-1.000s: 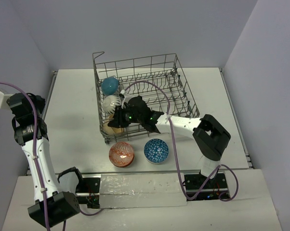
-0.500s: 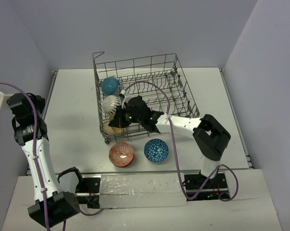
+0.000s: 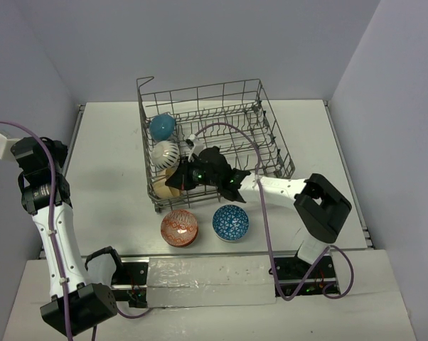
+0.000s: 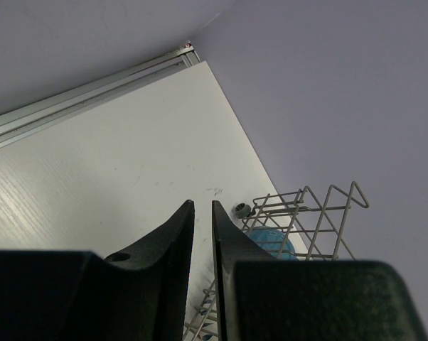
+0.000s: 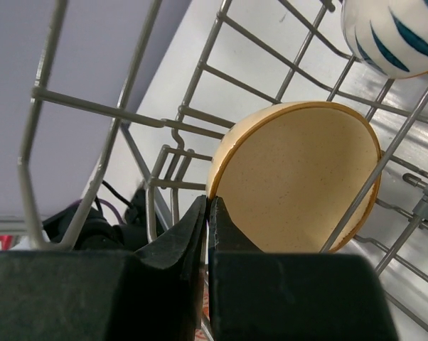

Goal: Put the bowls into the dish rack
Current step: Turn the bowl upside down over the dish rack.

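The dish rack stands at the back of the table. Three bowls stand on edge along its left side: a teal one, a white one with blue stripes and a tan one. Two more bowls sit on the table in front of it, a red patterned one and a blue patterned one. My right gripper is shut inside the rack, its tips on the rim of the tan bowl. My left gripper hangs high at the far left, its jaws a narrow gap apart, holding nothing.
The rack's wire wall and tines close in around my right gripper. The striped bowl sits just past the tan one. From the left wrist I see the rack's corner and the teal bowl. Grey walls enclose the table.
My right gripper has closed on the rim of the tan bowl, which stays in the rack. The left arm has not moved.
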